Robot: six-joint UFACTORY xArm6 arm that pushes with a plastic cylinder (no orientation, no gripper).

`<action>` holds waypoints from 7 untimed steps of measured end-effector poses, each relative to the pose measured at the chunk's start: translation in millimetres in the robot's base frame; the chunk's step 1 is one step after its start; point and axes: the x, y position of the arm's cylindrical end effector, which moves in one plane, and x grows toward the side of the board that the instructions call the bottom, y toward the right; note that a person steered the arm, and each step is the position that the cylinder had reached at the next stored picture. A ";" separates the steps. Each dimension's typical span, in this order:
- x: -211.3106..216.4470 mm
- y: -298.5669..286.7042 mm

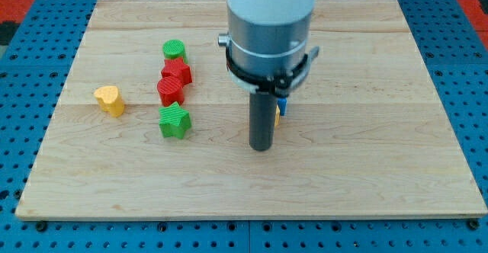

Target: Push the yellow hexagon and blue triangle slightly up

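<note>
My tip (261,147) rests on the wooden board (358,169) just right of the middle. Right behind the rod, only slivers of two blocks show: a yellow block (277,119), likely the yellow hexagon, and a blue block (281,104), likely the blue triangle, just above it. Both are mostly hidden by the rod and the arm's body. The tip is just below and to the left of them, and I cannot tell whether it touches them.
At the view's left stand a green round block (174,51), a red star (177,72), a red block (170,90) and a green star (174,121) in a column. A yellow heart (110,100) lies further left.
</note>
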 end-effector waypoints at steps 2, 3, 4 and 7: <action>-61.9 31.4; -81.7 42.5; -104.9 72.1; -131.6 66.7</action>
